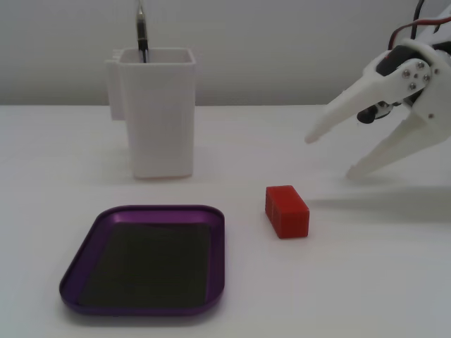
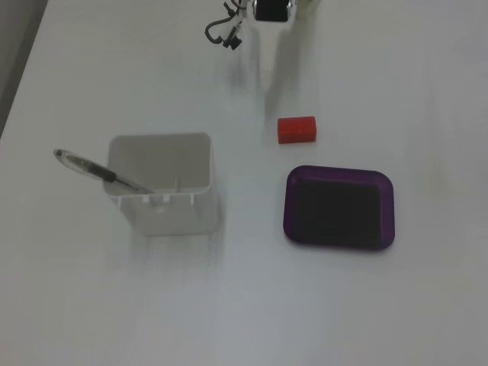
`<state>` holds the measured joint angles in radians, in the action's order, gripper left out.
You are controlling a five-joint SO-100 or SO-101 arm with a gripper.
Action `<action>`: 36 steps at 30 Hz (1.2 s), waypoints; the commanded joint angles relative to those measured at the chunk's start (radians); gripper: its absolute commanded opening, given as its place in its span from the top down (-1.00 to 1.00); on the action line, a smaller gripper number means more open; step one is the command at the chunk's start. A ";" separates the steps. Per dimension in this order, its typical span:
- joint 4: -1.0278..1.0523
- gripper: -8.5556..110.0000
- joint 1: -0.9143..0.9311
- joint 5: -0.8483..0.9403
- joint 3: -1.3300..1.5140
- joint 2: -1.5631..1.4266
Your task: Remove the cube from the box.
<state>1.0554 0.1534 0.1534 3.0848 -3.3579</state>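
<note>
The red-orange cube (image 1: 287, 210) lies on the white table, outside the box and just right of its far right corner; it also shows in the other fixed view (image 2: 296, 130), above the box. The box (image 1: 79, 271) is a shallow purple tray with a dark bottom and nothing in it; its rim shows too in the view from above (image 2: 389, 213). My white gripper (image 1: 328, 156) hangs open and empty at the right, above the table and to the upper right of the cube. From above, only part of the arm (image 2: 271, 11) shows at the top edge.
A tall white square container (image 1: 156, 113) stands behind the tray with a pen (image 1: 141, 32) in it; both show from above, the container (image 2: 164, 191) and the pen (image 2: 99, 172). A dark cable (image 2: 223, 32) curls near the gripper.
</note>
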 commanded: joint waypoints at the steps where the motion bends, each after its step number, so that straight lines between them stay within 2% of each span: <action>1: 0.035 0.52 -0.009 -0.008 0.009 -0.084; 10: 0.083 0.53 -0.009 -0.095 0.008 -0.084; 12: 0.087 0.60 -0.009 -0.094 0.008 -0.084; 15: 0.112 0.86 -0.011 -0.094 0.006 -0.084; 16: 0.112 0.87 -0.011 -0.094 0.006 -0.084; 20: 0.112 0.81 -0.011 -0.107 0.006 -0.084; 36: 0.098 0.82 0.005 -0.106 0.008 -0.084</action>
<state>1.1628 0.1503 0.0506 3.0848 -3.3579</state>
